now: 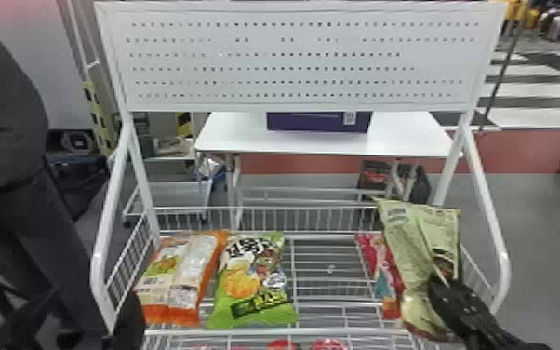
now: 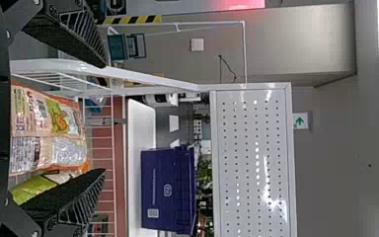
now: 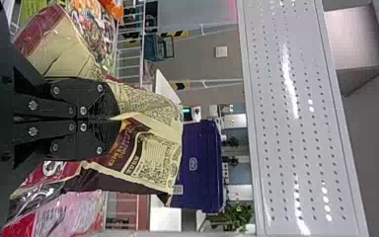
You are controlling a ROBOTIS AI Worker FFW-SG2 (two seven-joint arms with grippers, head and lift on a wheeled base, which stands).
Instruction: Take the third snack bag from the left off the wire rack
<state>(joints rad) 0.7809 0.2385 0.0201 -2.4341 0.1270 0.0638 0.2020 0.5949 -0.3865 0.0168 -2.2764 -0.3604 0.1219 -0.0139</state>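
Low at seven o'clock in the head view, the left gripper (image 2: 101, 117) waits by the front corner of the wire rack (image 1: 325, 274), its ribbed black jaws spread wide with nothing between them. On the rack's white wire shelf, at about eight o'clock, a glossy orange snack bag (image 1: 179, 274) lies flat. Touching its right side is a bright green bag (image 1: 251, 279), also flat. Bare wires follow toward the middle. At four o'clock a pink and red bag (image 1: 381, 270) lies along the shelf, partly covered by a crinkled olive snack bag (image 1: 414, 246). This olive bag stands raised and tilted, its top leaning toward twelve o'clock. The right gripper (image 3: 114, 120), at five o'clock, has its jaws pinched narrow on the bag's lower part, where the film folds. Behind the shelf at twelve o'clock rises a flat white perforated panel (image 1: 293, 56), and beneath it a white surface (image 1: 400, 137) carries a dark blue box (image 1: 318, 122).
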